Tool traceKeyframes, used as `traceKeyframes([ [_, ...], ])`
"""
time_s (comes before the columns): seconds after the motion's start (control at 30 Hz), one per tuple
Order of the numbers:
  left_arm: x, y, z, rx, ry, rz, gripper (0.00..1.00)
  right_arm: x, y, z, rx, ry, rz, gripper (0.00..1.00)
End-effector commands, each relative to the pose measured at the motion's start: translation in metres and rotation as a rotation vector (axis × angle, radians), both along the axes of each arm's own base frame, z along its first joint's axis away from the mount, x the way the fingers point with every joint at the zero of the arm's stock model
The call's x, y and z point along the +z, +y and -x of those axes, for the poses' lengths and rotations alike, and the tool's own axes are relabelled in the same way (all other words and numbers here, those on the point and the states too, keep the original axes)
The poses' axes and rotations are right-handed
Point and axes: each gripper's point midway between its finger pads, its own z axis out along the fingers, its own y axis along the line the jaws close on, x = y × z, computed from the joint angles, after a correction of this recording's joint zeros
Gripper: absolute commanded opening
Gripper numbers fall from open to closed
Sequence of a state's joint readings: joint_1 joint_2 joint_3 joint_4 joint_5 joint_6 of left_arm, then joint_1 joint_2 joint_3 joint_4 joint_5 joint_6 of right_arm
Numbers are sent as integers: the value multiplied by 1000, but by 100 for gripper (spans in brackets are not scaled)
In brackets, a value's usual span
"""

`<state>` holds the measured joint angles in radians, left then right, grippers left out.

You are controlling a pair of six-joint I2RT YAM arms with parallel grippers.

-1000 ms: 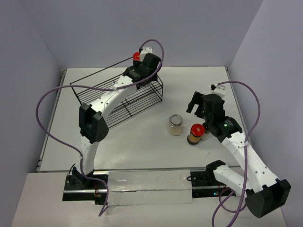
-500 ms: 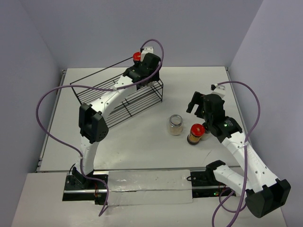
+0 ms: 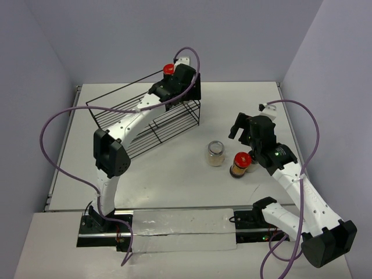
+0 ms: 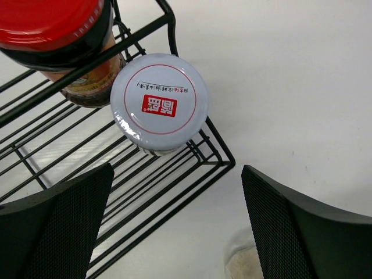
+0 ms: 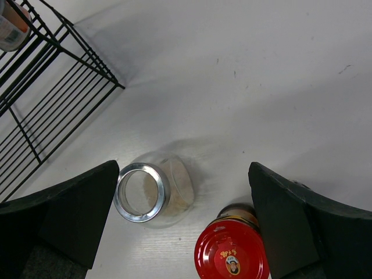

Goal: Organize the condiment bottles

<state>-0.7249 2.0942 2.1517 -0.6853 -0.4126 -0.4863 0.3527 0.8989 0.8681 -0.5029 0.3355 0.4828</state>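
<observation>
My left gripper (image 4: pixel 177 232) hangs open over the right end of the black wire rack (image 4: pixel 174 174), holding nothing. Straight below it a grey-white-lidded jar (image 4: pixel 158 103) stands upright in the rack's lower corner. A red-lidded dark jar (image 4: pixel 52 23) stands beside it, higher up; its lid (image 3: pixel 168 70) also shows in the top view. On the table a clear pale jar (image 5: pixel 152 190) with a metal rim and a second red-lidded jar (image 5: pixel 231 256) stand side by side. My right gripper (image 5: pixel 183 221) hovers open above these two, touching neither.
The rack (image 3: pixel 145 119) stretches from the table's back middle toward the left. The left arm (image 3: pixel 131 122) lies across it. Purple cables loop beside both arms. Walls close in the table at the back and both sides.
The left gripper has opened wide and let go of the grey-white-lidded jar, which stays in the rack. The left arm's elbow shifted slightly left. The right arm has not moved.
</observation>
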Motion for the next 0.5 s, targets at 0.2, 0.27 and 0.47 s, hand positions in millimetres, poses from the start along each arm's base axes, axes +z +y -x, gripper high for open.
traceKeyframes([
  [0.2, 125, -24, 94, -120, -206, 74, 100, 5, -7, 1, -51, -44, -24, 100],
  [0.27, 104, -38, 112, -181, -143, 53, 99, 9, -13, 3, -76, -61, -17, 100],
  [0.47, 33, -73, 161, -340, 31, 37, 98, 18, -38, 16, -177, -99, 30, 100],
])
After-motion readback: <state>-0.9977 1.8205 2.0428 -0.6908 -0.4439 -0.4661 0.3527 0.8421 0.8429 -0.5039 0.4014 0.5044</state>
